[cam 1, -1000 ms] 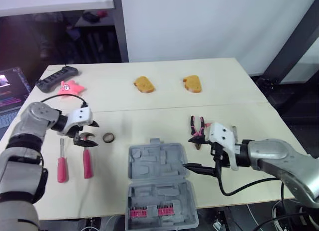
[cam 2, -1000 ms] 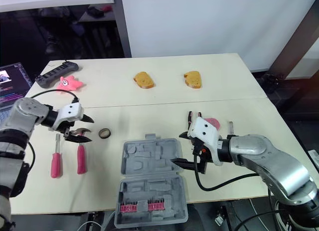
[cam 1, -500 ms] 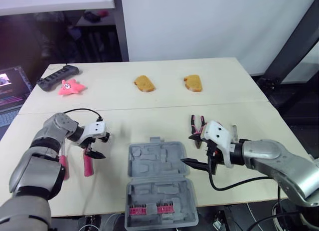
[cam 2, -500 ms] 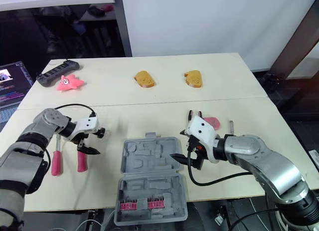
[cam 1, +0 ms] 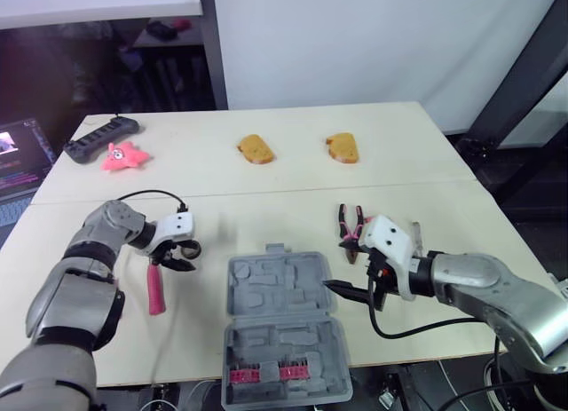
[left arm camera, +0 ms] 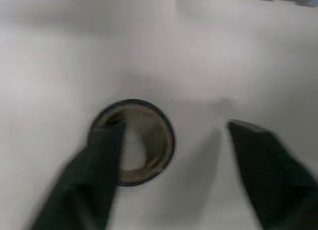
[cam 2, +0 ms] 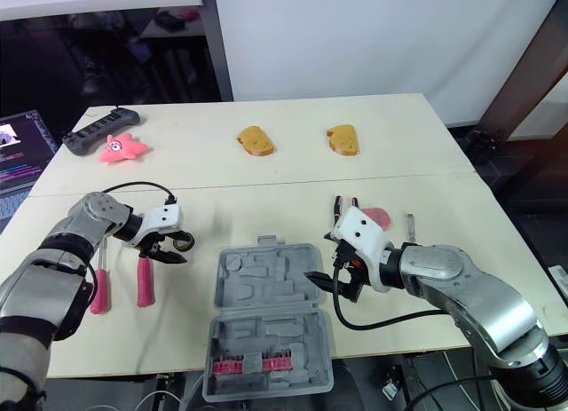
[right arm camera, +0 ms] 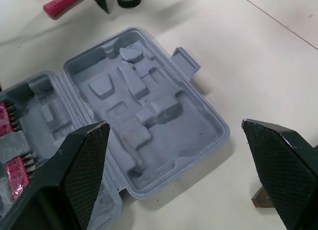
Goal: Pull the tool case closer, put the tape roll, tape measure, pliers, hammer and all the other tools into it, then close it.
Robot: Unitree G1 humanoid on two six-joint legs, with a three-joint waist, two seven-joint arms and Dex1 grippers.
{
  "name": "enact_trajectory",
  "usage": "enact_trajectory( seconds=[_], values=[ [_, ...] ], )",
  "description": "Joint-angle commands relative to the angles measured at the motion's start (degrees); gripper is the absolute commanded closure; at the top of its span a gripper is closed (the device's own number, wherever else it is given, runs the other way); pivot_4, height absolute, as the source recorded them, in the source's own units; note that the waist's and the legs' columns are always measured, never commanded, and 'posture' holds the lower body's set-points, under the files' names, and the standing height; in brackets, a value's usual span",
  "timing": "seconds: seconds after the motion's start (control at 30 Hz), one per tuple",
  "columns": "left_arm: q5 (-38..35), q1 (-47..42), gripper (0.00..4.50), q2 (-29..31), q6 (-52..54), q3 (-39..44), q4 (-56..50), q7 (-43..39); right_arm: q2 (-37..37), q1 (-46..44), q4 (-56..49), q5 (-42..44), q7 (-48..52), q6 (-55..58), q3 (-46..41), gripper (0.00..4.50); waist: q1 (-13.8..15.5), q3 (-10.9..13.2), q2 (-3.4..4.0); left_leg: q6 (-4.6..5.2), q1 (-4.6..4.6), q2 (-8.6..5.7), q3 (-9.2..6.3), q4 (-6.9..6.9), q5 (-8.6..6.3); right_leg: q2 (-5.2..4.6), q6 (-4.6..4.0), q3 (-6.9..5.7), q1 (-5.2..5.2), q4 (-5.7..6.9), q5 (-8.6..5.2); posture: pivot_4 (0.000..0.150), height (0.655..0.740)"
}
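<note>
One tape roll (left arm camera: 134,105) beneath open left end effector (left arm camera: 174,134); open, empty right end effector (right arm camera: 174,126) beside one tool case (cam 1: 282,315).

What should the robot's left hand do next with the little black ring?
Probably close the left gripper on the tape roll. Its fingers are open, one over the ring's hole and the other outside, so closing should pinch the wall. The tool case lies open nearby, ready for it.

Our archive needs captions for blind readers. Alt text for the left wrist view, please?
The open left gripper hangs over a dark tape roll lying flat on the pale table; one finger overlaps the roll's rim, the other stands clear beside it.
</note>
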Motion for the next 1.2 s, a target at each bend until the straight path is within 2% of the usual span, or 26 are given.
enact_trajectory(
  seconds=[0.03,0.1,0.33,0.5,0.67,0.87,1.2],
  values=[
    [0.35,-1.03,3.46,0.18,-0.03,0.84,0.11,0.09,0.46,-0.36,-2.29,0.12,-0.54,-0.18,-1.29,0.00,0.01,0.00,0.00,0.00,0.00,0.00,0.00,0.00,0.00,0.00,0.00,0.00,0.00,0.00,0.00,0.150,0.7400],
    [0.57,-1.11,4.47,0.23,-0.19,0.75,0.11,0.39,0.53,-0.43,-2.32,0.20,-0.72,-0.11,-1.32,0.00,0.01,0.00,0.00,0.00,0.00,0.00,0.00,0.00,0.00,0.00,0.00,0.00,0.00,0.00,0.00,0.150,0.7400],
    [-0.76,-2.22,4.47,0.96,-2.56,2.27,-1.00,-0.94,0.56,0.15,-2.81,0.35,-1.28,0.00,-1.80,0.00,0.03,0.00,0.00,0.00,0.00,0.00,-0.01,0.00,0.00,0.00,0.00,-0.01,0.00,0.00,0.00,0.150,0.7400],
    [-7.34,-3.75,4.47,-0.17,-1.07,5.41,-5.95,-12.62,0.71,1.04,-3.52,0.67,-1.87,0.08,-2.40,0.00,0.15,0.00,0.00,-0.01,-0.02,0.00,-0.01,0.01,0.00,0.00,0.00,-0.02,0.00,0.00,0.00,0.150,0.7400],
    [-16.92,-0.13,4.47,-0.98,3.53,-2.13,-19.89,-14.31,1.66,1.35,-4.25,0.70,-2.63,0.47,-1.66,0.00,0.04,0.00,0.00,-0.01,-0.02,-0.01,-0.01,0.02,0.01,-0.03,0.00,0.02,0.00,0.00,0.00,0.150,0.7400],
    [-24.13,5.03,4.47,0.72,8.92,-12.08,-34.44,-14.31,2.84,0.62,-4.44,0.20,-3.15,1.21,-0.35,0.00,-0.42,0.00,0.03,0.00,0.03,0.03,-0.04,0.01,0.00,0.07,-0.01,0.08,-0.02,0.04,-0.01,0.150,0.7400],
    [-19.38,7.45,4.47,-0.69,4.73,-15.14,-33.92,-14.31,3.39,0.99,-5.76,0.69,-4.92,3.08,-1.11,0.00,0.05,0.00,0.03,-0.01,0.00,-0.01,-0.01,0.02,0.01,0.03,-0.01,0.07,-0.01,0.03,-0.01,0.150,0.7400]
  ],
)
